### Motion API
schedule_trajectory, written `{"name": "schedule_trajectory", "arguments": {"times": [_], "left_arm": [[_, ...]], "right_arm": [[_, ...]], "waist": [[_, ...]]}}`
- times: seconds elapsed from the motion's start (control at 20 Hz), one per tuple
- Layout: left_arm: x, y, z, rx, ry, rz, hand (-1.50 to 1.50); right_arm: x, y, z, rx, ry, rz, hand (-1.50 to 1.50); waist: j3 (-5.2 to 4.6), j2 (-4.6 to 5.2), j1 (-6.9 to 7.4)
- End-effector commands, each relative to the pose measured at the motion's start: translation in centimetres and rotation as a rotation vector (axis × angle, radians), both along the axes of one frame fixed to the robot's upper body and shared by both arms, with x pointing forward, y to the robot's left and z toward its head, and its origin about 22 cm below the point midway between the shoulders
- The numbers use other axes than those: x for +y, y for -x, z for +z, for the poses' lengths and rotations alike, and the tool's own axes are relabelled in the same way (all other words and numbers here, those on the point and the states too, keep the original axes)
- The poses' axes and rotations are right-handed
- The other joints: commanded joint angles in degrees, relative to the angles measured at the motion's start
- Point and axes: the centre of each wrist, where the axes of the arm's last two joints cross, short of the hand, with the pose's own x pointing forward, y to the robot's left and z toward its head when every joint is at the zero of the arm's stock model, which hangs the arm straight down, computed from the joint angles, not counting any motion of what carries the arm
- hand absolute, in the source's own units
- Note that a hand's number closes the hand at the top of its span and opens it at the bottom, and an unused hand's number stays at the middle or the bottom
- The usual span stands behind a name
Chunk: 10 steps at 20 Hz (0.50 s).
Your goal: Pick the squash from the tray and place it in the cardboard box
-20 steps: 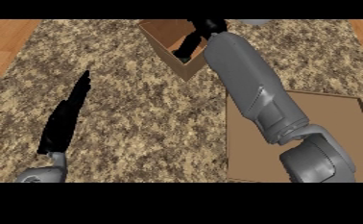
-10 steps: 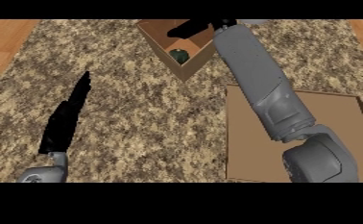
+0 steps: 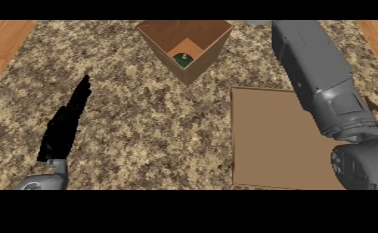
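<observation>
Right hand has withdrawn beyond the top edge, fingers out of view. Dark green squash (image 3: 183, 60) now lies inside the open brown cardboard box (image 3: 209, 43) at 12 o'clock; placement looks done. Black left hand (image 3: 65, 122) rests open at 8 o'clock.

L hand (image 3: 66, 122) rests at lower left, fingers straight, pointing up the view, on a short grey wrist. R forearm (image 3: 317, 77) runs up the right side; R hand out of view.
</observation>
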Motion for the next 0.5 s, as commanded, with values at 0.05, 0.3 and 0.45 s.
{"name": "schedule_trajectory", "arguments": {"times": [0.05,0.3,0.45], "left_arm": [[0.4,0.9,0.0,-0.003,-0.002,0.008,0.00],[-1.3,0.2,0.0,0.002,0.000,0.010,0.00],[-0.5,0.7,-1.1,-0.014,-0.011,0.003,0.00]], "right_arm": [[-9.4,0.3,1.4,-0.034,-0.079,-0.089,-1.50],[-14.9,1.7,0.0,-0.029,-0.076,-0.064,-1.50],[-18.4,2.7,1.2,-0.037,-0.031,-0.027,-1.50]], "waist": [[0.07,-0.09,-0.21],[0.12,0.07,-0.16],[0.11,0.34,0.27]]}}
